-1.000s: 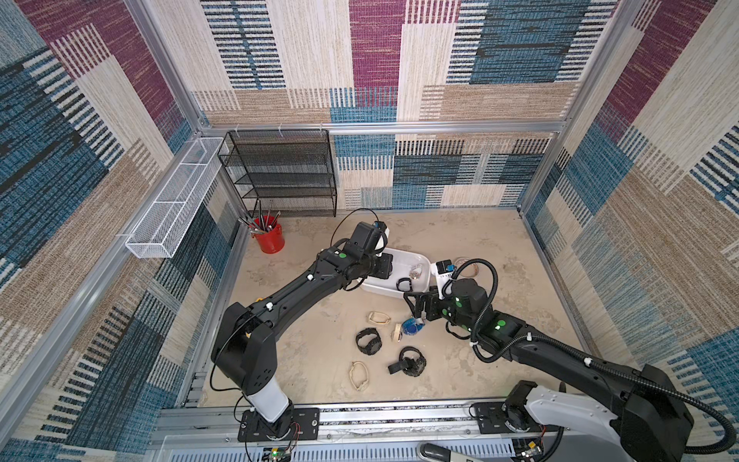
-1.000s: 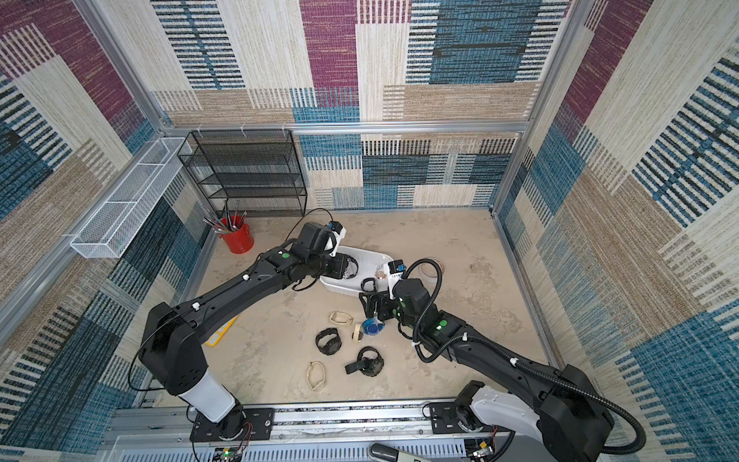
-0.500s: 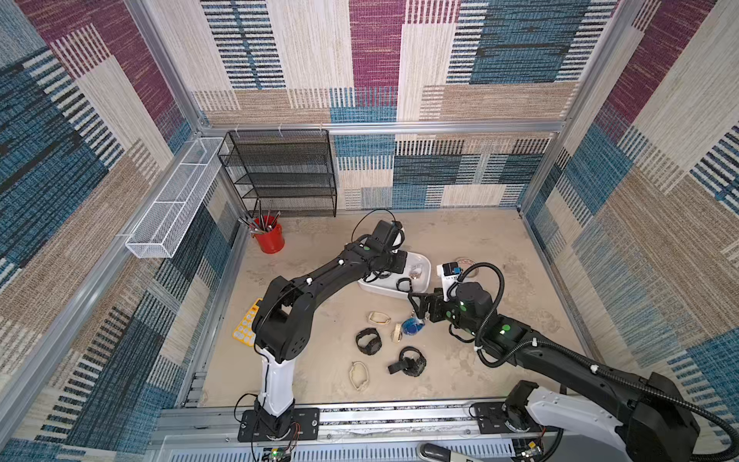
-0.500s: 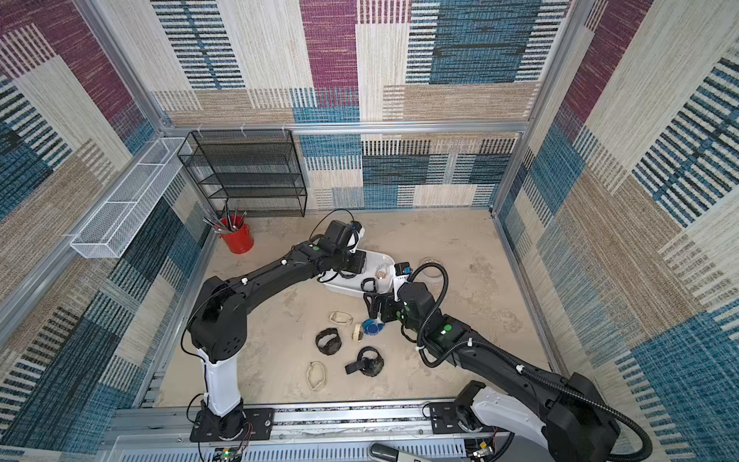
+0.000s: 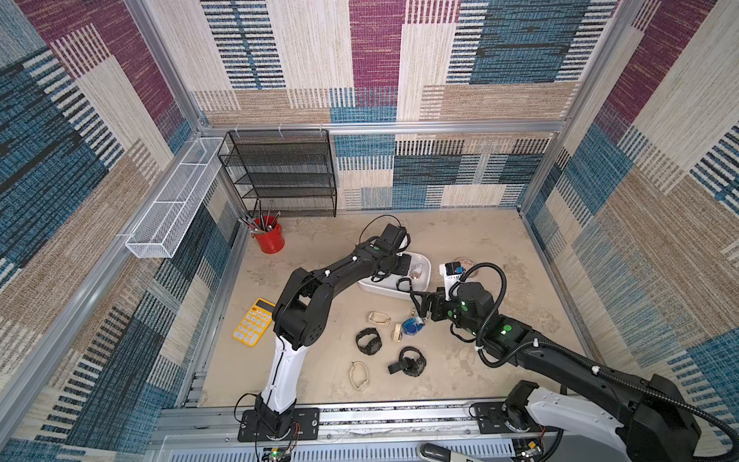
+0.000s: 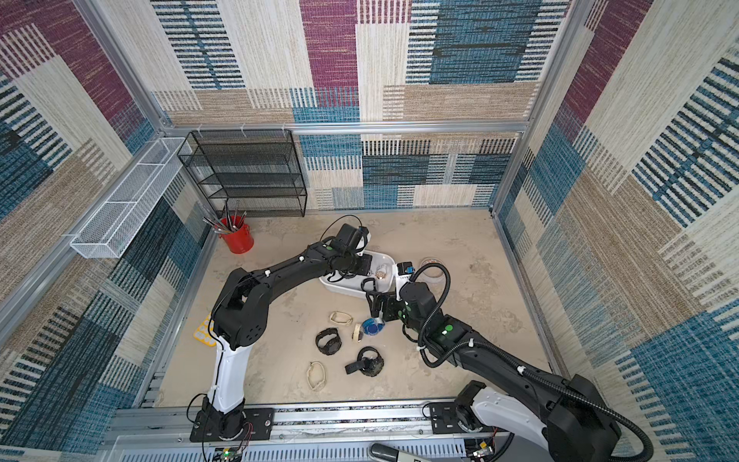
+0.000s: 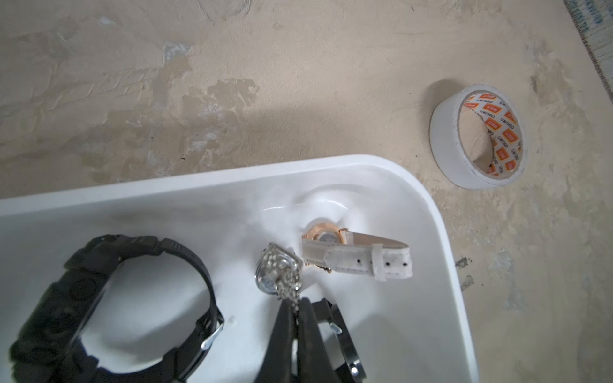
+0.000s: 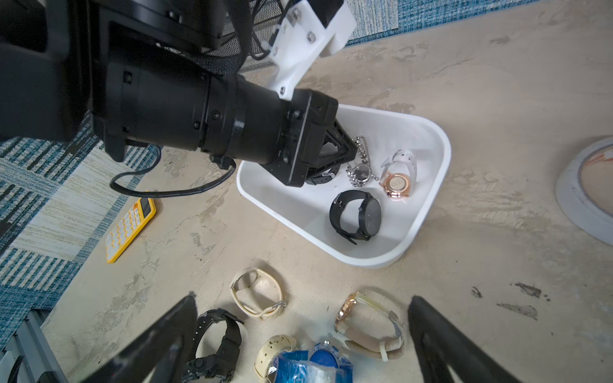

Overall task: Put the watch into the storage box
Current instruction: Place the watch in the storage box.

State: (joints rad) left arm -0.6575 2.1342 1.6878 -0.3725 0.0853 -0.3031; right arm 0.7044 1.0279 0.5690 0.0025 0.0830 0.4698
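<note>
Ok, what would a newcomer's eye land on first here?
The left gripper, shut on a silver chain watch, reaches into the white storage box, where other watches lie. Beside the box, the open right gripper hovers over loose watches on the tabletop, a blue watch brightest among them.

Your left arm [image 5: 332, 276] and right arm [image 5: 560, 356]: black shells, white base links [image 5: 284, 372], green dots [image 5: 507, 329]. Note the white, screw-fastened bracket [image 8: 308, 43] at the left wrist, the ribbed black hose [image 5: 502, 287] on the right, and the black trussed left gripper [image 8: 355, 151].
</note>
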